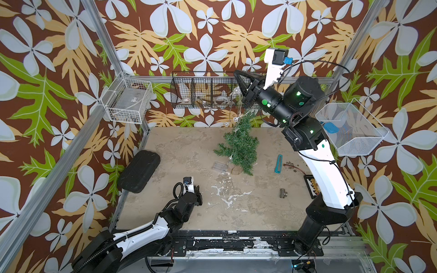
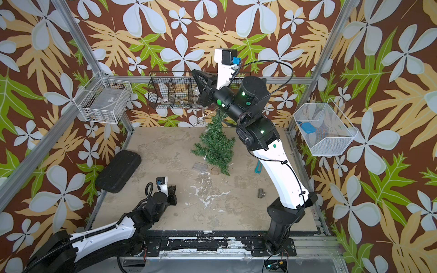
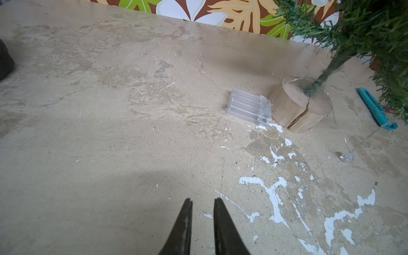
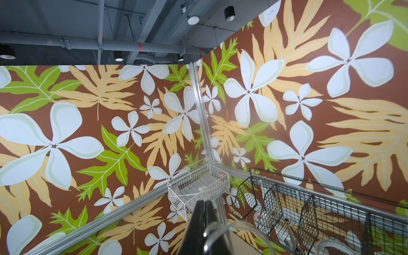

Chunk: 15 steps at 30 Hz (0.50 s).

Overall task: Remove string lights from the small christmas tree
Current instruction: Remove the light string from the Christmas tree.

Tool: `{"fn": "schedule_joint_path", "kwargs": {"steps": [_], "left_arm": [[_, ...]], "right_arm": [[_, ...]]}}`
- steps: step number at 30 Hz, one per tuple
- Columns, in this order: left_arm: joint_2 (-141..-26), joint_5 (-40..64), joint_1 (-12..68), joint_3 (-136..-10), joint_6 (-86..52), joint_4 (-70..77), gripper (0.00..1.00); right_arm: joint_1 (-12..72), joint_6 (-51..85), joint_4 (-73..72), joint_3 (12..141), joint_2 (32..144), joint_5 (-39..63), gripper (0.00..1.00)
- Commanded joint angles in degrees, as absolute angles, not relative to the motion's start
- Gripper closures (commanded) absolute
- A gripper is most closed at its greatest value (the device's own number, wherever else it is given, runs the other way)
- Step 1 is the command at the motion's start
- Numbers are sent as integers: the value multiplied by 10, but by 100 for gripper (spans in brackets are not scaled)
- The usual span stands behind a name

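The small christmas tree (image 1: 238, 146) leans toward the back wall, its tan wooden base (image 3: 300, 103) on the table. The string lights (image 1: 235, 119) run as a thin wire with clear bulbs from the treetop up to my right gripper (image 1: 236, 73), raised high near the black basket. That gripper (image 4: 204, 202) is shut, and the wire (image 4: 212, 229) loops across its fingers. The clear box (image 3: 249, 106) lies beside the base, and one bulb (image 3: 347, 157) rests on the table. My left gripper (image 3: 203, 201) hovers low at the front left, its jaws slightly apart and empty.
A black case (image 1: 139, 171) lies at the left edge. A teal tool (image 1: 278, 163), a metal pipe fitting (image 1: 283, 192) and a small abacus (image 1: 312, 185) lie to the right. A white wire basket (image 1: 128, 100), a black wire basket (image 1: 203, 92) and a mesh basket (image 1: 350, 128) hang on the walls.
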State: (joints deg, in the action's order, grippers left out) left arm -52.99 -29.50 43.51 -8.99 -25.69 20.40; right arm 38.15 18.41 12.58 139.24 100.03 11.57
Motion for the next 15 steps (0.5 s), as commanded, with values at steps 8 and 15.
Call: {"fn": "schedule_joint_path", "kwargs": {"steps": [8, 15], "left_arm": [[-532, -298, 435, -93, -259, 213, 79], [-527, -299, 435, -91, -260, 213, 80]], "right_arm": [[370, 168, 53, 1332, 1004, 98, 100], [366, 139, 76, 1293, 968, 62, 100]]}}
